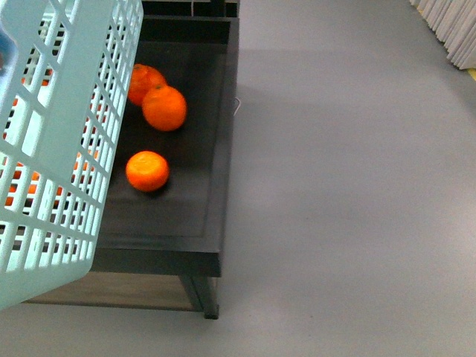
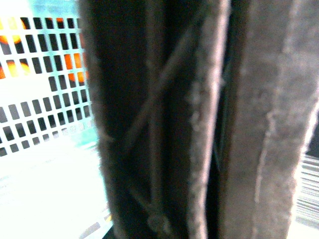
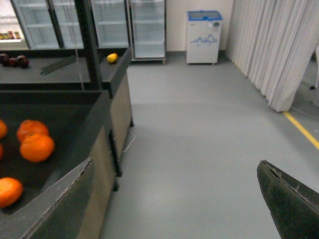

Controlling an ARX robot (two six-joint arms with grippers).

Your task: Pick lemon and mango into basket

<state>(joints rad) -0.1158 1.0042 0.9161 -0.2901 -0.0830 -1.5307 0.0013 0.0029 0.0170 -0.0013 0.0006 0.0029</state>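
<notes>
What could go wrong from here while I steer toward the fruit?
1. The tilted basket covers the front view's left, so fruit on that side of the tray is mostly hidden.
2. Only oranges lie close; the right pincer, open, could take one by mistake.
3. The sole yellow fruit sits on a far stand, likely a long reach.

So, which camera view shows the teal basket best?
The front view: the basket fills its left side, its slotted wall sharp, with oranges beside it. The left wrist view shows the basket only as a blurred, overexposed patch of grid. The right wrist view does not show it.
</notes>
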